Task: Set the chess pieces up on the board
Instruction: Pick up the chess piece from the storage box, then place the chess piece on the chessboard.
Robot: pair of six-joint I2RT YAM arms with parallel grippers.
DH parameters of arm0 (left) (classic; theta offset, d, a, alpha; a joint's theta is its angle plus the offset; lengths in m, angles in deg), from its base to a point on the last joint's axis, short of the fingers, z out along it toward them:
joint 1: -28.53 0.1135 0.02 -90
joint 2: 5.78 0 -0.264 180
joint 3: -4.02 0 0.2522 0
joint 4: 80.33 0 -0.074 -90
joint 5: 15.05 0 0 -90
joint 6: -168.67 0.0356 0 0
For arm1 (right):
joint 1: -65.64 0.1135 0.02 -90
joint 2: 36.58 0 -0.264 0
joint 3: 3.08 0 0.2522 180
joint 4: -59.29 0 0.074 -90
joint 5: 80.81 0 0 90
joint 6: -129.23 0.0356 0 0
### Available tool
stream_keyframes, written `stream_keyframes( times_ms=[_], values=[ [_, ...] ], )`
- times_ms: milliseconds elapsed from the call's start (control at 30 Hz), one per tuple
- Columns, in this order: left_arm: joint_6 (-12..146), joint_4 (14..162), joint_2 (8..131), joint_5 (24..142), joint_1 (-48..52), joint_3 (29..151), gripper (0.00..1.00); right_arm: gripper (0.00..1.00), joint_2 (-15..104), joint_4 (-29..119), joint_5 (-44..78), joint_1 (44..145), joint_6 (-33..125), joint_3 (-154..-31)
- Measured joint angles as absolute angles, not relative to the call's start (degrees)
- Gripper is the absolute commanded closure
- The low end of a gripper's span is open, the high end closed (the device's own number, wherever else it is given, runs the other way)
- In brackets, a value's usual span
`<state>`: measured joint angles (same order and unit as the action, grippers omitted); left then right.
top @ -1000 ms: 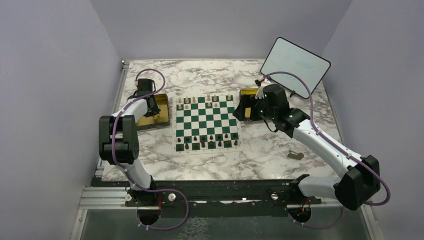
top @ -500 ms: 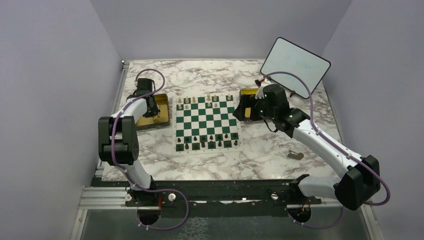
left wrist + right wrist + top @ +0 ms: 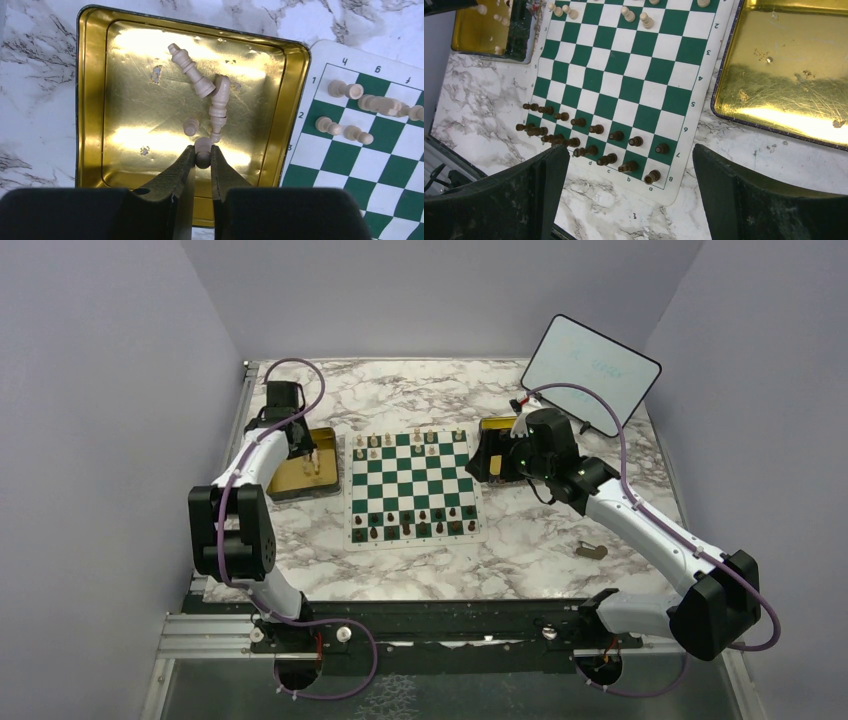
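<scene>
Chess pieces [image 3: 596,129]: dark ones lined on near rows of board [image 3: 624,65], few cream ones on far rows; left gripper [image 3: 202,156] clamped on cream pawn [image 3: 202,146] above left gold tray [image 3: 100,100]; right gripper [image 3: 628,160] jaws wide apart, nothing held, near right tray [image 3: 784,75]; risk: tip-only pinch, pawn could slip on lift or knock loose pieces [image 3: 192,70] below it; wrist cam shows grip, top view can't
</scene>
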<state>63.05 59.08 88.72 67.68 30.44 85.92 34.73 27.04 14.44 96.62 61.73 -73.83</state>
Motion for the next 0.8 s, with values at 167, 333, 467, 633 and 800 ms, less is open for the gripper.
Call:
stream_keyframes(
  times_ms=[167, 333, 467, 633, 800],
  values=[
    [63.03, 58.51, 88.28, 69.23, 29.90, 87.73, 0.85, 0.00, 34.73, 27.02, 14.44, 96.62, 61.73, -73.83],
    [63.08, 58.14, 88.11, 70.30, 28.00, 90.14, 0.85, 0.00, 34.73, 27.02, 14.44, 96.62, 61.73, -73.83],
    [63.49, 57.79, 88.13, 70.48, 24.13, 91.99, 0.85, 0.00, 34.73, 27.04, 14.44, 96.65, 61.73, -73.81],
    [64.41, 57.52, 89.09, 70.48, 18.60, 94.64, 0.85, 0.00, 34.73, 27.02, 14.44, 96.65, 61.73, -73.64],
    [64.54, 57.50, 92.22, 70.34, 14.62, 96.67, 0.86, 0.00, 34.73, 27.02, 14.44, 96.65, 61.73, -73.53]
  ],
)
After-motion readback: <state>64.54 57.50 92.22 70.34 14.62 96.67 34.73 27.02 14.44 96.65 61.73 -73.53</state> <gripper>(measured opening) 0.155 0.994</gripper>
